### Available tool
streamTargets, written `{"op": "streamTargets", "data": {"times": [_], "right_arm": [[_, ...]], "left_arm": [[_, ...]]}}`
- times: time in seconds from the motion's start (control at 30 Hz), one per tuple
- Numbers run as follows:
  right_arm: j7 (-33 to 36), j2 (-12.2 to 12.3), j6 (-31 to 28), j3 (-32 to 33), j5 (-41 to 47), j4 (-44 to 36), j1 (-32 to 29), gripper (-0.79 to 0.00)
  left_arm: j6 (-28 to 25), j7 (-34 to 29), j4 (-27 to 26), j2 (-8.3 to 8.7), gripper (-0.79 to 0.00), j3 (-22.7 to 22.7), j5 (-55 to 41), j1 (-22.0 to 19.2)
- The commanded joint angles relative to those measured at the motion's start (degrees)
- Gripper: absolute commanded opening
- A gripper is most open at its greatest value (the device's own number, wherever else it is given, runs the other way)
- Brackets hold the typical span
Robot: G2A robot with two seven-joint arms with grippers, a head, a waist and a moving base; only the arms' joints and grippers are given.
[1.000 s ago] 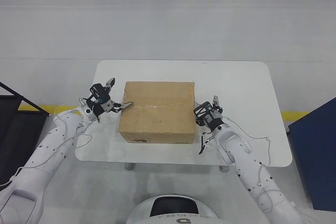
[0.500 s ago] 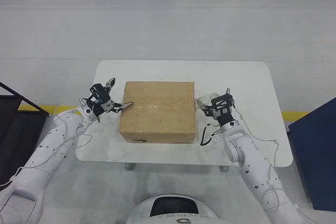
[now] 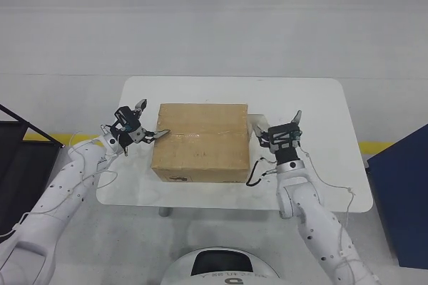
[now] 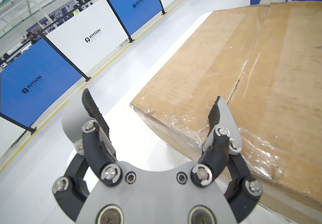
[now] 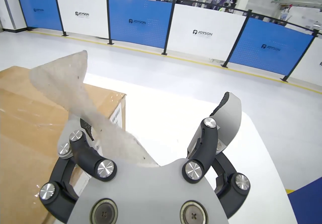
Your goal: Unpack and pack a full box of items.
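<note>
Box (image 3: 200, 142): closed, taped cardboard on the white table (image 3: 314, 107), between both grippers.
Print: a white label (image 5: 118, 115) on the box side nearest the right gripper (image 3: 278, 122); its text is too small to read.
Left gripper (image 3: 151, 119): spread wide, one fingertip at the box's top edge.
Right gripper: spread wide just beside the box, with a tape strip (image 5: 75, 91) clinging to its box-side finger.
Room: bare tabletop on the right gripper's outer side.

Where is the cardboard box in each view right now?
Top view: cardboard box mid-table, between left gripper and right gripper.
Left wrist view: just ahead of the left gripper, corner nearest.
Right wrist view: beside the right gripper.
Shared landmark: the white table under it.
</note>
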Motion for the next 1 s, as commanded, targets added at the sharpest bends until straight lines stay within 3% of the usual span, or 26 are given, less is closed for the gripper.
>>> {"op": "streamTargets", "data": {"times": [0.0, 0.3, 0.67, 0.9, 0.97], "right_arm": [[2.0, -0.4, 3.4, -1.7, -2.7, -1.1, 0.7, 0.000], [13.6, -3.2, 8.1, -13.4, -13.9, -2.2, 7.2, 0.000], [24.2, -9.1, 9.9, -30.9, -27.0, 5.0, 16.6, 0.000], [27.3, -12.1, 9.8, -36.0, -31.7, 6.0, 17.9, 0.000], [28.3, -12.7, 6.9, -36.5, -29.5, 5.2, 17.9, 0.000]], "left_arm": [[0.0, 0.0, 0.0, 0.00, 0.000, 0.0, 0.0, 0.0], [0.0, 0.0, 0.0, 0.00, 0.000, 0.0, 0.0, 0.0], [0.0, 0.0, 0.0, 0.00, 0.000, 0.0, 0.0, 0.0], [0.0, 0.0, 0.0, 0.00, 0.000, 0.0, 0.0, 0.0], [0.0, 0.0, 0.0, 0.00, 0.000, 0.0, 0.0, 0.0]]}}
